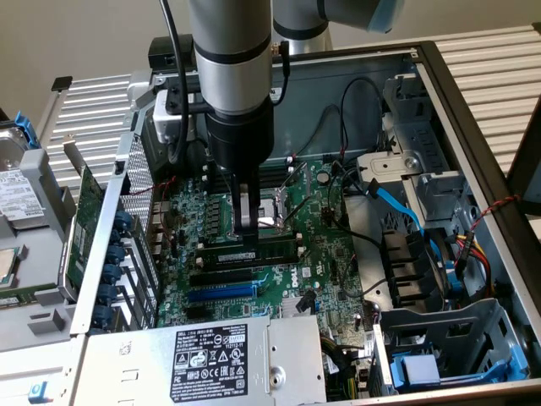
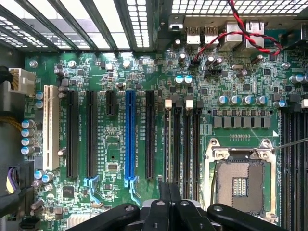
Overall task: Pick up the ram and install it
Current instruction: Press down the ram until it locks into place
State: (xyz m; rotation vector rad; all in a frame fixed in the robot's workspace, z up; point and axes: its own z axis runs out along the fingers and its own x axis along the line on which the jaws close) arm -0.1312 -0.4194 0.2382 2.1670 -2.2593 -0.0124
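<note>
Motherboard [image 1: 279, 254] fills the case [image 1: 473, 127]; claw [image 1: 246, 227] clamped on ram [image 1: 254, 251].

The arm [image 1: 230, 59] stood vertical, wrist pointing straight down. Its gripper [image 1: 246, 227] hung low beneath the wrist, fingers [image 2: 169, 202] drawn together and pressed closed, tips directed downward.

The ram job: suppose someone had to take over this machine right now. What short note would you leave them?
End effector: shut, fingertips down on the ram's top edge, apparently gripping it.
Ram: on edge on the motherboard, among the long slots next to the processor socket.
Done: the arm is over the ram and closed on it.
Left: installing; whether it sits in a slot can't be told.
</note>
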